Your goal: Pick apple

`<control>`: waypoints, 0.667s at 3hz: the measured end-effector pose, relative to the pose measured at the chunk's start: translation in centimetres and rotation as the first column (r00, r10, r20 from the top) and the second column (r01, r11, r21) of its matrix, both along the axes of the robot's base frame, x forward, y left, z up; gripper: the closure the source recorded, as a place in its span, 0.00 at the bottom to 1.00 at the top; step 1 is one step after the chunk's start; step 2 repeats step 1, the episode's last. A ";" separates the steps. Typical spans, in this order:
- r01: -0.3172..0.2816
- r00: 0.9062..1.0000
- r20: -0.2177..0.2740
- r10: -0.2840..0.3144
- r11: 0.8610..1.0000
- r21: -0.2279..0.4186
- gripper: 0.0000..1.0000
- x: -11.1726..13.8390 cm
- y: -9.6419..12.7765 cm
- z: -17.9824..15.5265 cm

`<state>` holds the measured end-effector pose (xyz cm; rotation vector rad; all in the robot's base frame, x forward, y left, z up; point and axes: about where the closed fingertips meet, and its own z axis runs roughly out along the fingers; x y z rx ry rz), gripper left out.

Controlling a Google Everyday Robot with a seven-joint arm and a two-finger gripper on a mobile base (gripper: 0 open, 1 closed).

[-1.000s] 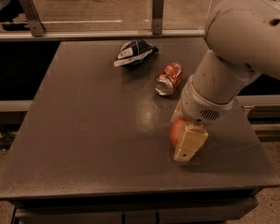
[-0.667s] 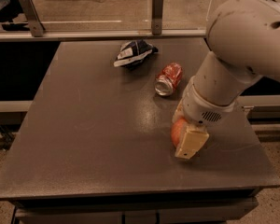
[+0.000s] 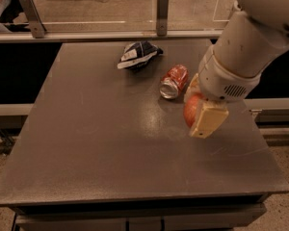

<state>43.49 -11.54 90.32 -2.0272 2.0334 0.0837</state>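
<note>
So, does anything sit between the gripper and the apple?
Nothing visible does. The gripper clasps the apple between its fingers over the right part of the table. The crushed can lies beside them, toward the back, not between.

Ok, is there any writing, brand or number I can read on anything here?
No readable text anywhere.
Crushed red soda can: markings too blurred.
Dark crumpled bag with white patches: print unreadable.
Round red apple, in the pincer right of the can: none.
</note>
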 end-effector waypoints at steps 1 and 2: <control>0.000 1.000 0.014 0.000 1.000 0.005 1.00 0.2 0.1 0.8; 0.000 1.000 0.014 0.000 1.000 0.005 1.00 0.2 0.1 0.8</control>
